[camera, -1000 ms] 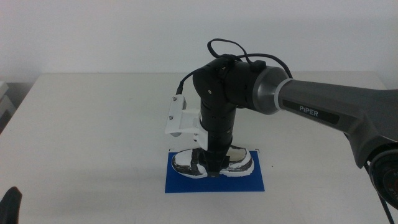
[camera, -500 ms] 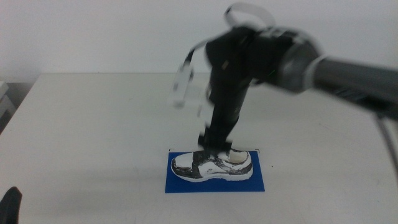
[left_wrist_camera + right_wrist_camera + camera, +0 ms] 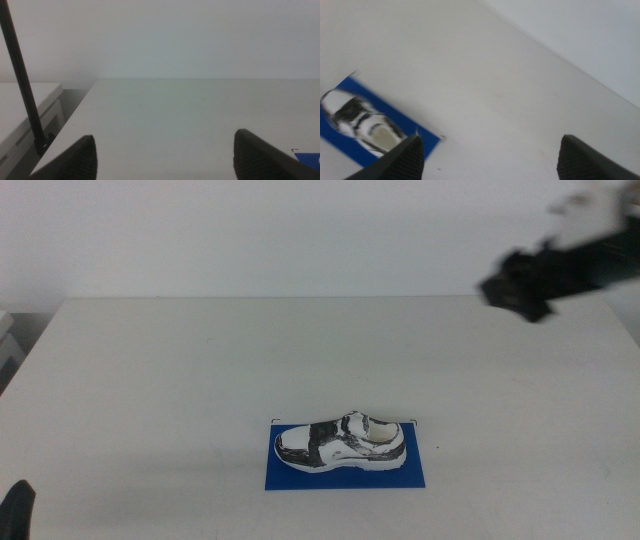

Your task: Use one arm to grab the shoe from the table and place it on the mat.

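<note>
The white and black-grey shoe (image 3: 343, 443) lies on its sole on the blue mat (image 3: 345, 476), toe to the left, near the front of the white table (image 3: 150, 380). My right gripper (image 3: 512, 288) is blurred, high at the far right, well away from the shoe and empty. In the right wrist view its jaws stand wide apart around the gripper's middle (image 3: 490, 165), with the shoe (image 3: 357, 120) on the mat (image 3: 420, 137) far below. My left gripper (image 3: 15, 510) waits at the bottom left edge; the left wrist view (image 3: 165, 160) shows its jaws open and empty.
Small black corner marks (image 3: 276, 421) sit by the mat's corners. A corner of the mat (image 3: 309, 159) shows in the left wrist view. A white wall stands behind the table's far edge. A thin dark pole (image 3: 22, 85) stands off the table's left side.
The right gripper has let go of the shoe, risen off it and swung away to the upper right. The shoe stays on the mat. The left arm has not moved.
</note>
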